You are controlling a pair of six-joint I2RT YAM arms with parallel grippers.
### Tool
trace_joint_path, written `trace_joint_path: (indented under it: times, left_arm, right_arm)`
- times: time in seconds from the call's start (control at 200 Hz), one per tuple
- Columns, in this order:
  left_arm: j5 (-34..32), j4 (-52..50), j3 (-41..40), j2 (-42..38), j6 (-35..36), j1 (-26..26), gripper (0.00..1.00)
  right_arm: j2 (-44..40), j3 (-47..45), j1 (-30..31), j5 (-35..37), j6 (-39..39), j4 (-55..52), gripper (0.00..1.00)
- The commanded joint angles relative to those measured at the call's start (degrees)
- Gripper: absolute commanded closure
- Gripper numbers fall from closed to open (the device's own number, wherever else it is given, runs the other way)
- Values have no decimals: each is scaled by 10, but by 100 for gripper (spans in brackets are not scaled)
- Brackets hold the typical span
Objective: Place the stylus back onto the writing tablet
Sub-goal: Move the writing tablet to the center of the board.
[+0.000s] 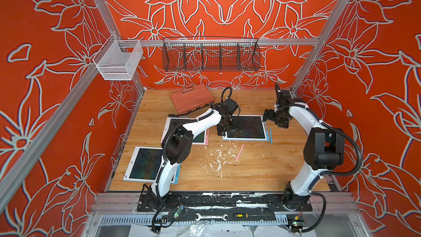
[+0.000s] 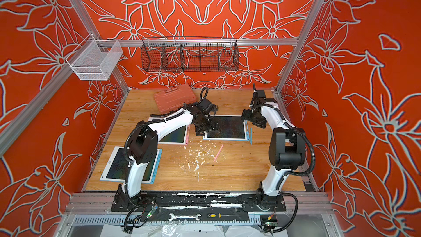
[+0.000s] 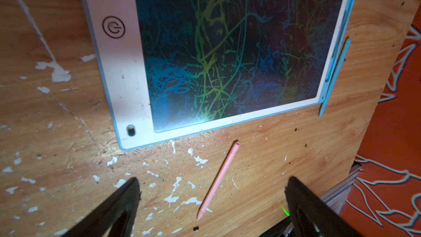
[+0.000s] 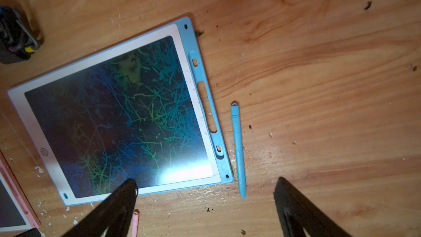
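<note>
Blue stylus (image 4: 238,149): slim, pale blue, blunt capped end, tapered tip toward 6 o'clock. Lies flat on wooden tabletop (image 4: 319,64) just beside blue-edged writing tablet (image 4: 114,115), at its 3 o'clock, outside its side slot. Tablet screen dark with green-blue scribbles. Pink stylus (image 3: 224,167) at tablet's 6 o'clock. Left tool (image 3: 213,180) and right tool (image 4: 206,181): jaws spread wide, holding nothing.

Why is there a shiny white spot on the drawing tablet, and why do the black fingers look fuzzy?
Right wrist view: a light bounces off the tablet, making a white patch near one corner. Left wrist view: a smaller glow sits at the screen's edge. Both wrist views: the fingers are very close to the lens, so they look soft and dark.
</note>
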Motion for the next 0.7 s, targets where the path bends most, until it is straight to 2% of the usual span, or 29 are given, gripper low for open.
trace_joint_path:
  times: [0.0,0.165,0.696]
  left_arm:
    - [12,-15,21,19,13,11,3]
    - [9,-29,50,44,20,21,2]
    - [15,7,52,83,10,59,1]
  right_arm:
    - [15,16,-12,-9,7,-1,4]
    - [47,25,-20,-24,2,13,4]
    - [159,111,-20,-73,17,41,8]
